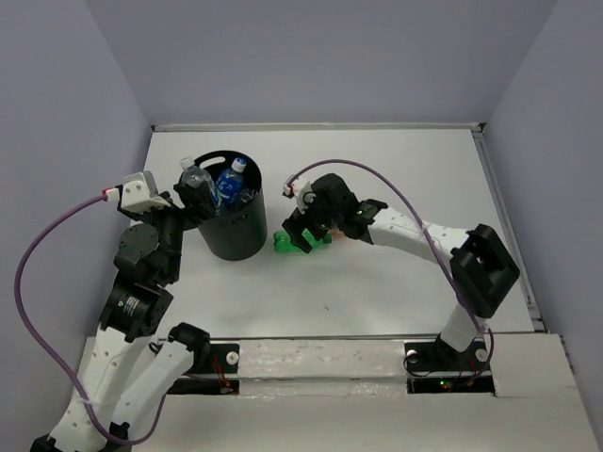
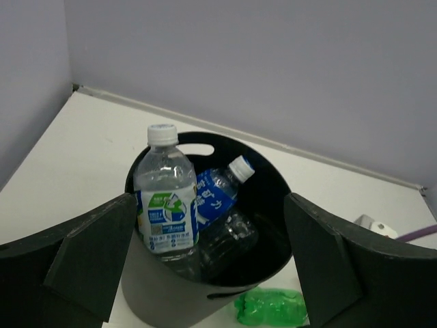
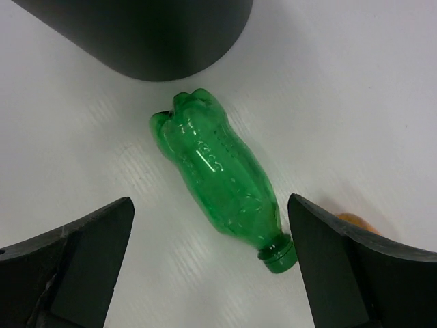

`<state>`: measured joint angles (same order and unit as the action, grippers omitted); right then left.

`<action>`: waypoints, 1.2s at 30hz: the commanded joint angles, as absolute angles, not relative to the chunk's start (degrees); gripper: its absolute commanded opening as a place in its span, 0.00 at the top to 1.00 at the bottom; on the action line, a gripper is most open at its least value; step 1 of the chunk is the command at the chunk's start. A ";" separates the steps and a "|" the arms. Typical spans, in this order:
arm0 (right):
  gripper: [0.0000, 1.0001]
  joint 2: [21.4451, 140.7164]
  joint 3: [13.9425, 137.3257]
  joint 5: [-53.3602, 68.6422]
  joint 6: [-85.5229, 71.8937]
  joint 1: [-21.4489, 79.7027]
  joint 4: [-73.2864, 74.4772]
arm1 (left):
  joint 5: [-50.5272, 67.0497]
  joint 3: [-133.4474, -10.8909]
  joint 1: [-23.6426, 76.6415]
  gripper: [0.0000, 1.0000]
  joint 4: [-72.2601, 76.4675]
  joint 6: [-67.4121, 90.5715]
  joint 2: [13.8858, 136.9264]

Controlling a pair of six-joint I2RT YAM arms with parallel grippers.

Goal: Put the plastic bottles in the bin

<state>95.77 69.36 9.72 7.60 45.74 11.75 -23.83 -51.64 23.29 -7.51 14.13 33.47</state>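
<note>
The black bin (image 1: pixel 236 235) stands left of centre. It holds a clear bottle with a green-white label (image 2: pixel 166 198), a blue-labelled bottle (image 2: pixel 217 195) and a clear bottle (image 2: pixel 229 239) lying deeper. My left gripper (image 1: pixel 193 200) is open and empty, just above the bin's left rim (image 2: pixel 273 184). The green bottle (image 1: pixel 294 243) lies on its side on the table right of the bin. My right gripper (image 1: pixel 308 226) hovers open above it, with the bottle (image 3: pixel 218 178) between the fingers, cap toward the right finger (image 3: pixel 341 266). A sliver of something orange (image 3: pixel 354 221) shows behind that finger.
The white table is walled by grey panels at the back and sides. The bin's wall (image 3: pixel 150 34) is close to the far end of the green bottle. The right arm's purple cable (image 1: pixel 377 179) arcs over the table behind the gripper.
</note>
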 commanded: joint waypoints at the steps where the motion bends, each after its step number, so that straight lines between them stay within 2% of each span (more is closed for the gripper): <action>1: 0.00 101.68 76.37 14.86 17.22 45.70 15.82 | -23.20 -48.96 23.47 0.01 -10.11 15.82 29.54; 11: 0.03 115.22 83.41 16.52 16.88 46.75 16.35 | -28.74 -44.03 23.47 0.01 -5.27 15.73 22.94; 14: 0.17 114.00 79.82 16.00 13.55 47.90 10.06 | -27.69 -44.47 23.29 0.01 -5.01 16.70 22.76; 15: 0.27 113.04 78.33 15.91 12.58 47.90 8.28 | -27.08 -44.47 23.29 0.01 -4.84 16.87 22.50; 17: 0.39 109.53 74.54 17.39 9.34 48.43 4.33 | -26.72 -44.30 22.94 0.01 -4.31 17.05 22.15; 22: 0.48 96.99 69.70 17.23 6.51 50.44 2.11 | -27.51 -42.80 22.06 0.01 -4.04 17.48 19.79; 26: 0.51 86.96 70.48 22.57 4.49 51.06 1.76 | -27.51 -41.57 21.36 0.01 -3.60 18.63 17.32; 29: 0.52 84.03 77.31 24.69 0.55 51.59 -2.26 | -26.29 -40.61 19.26 0.01 -3.87 19.16 16.61; 34: 0.52 88.93 88.05 22.07 -6.93 51.59 -12.81 | -24.61 -39.73 18.02 0.01 -4.31 19.86 16.17; 36: 0.52 94.62 92.18 19.00 -8.61 51.59 -17.56 | -25.48 -39.55 18.11 0.01 -4.57 19.60 15.74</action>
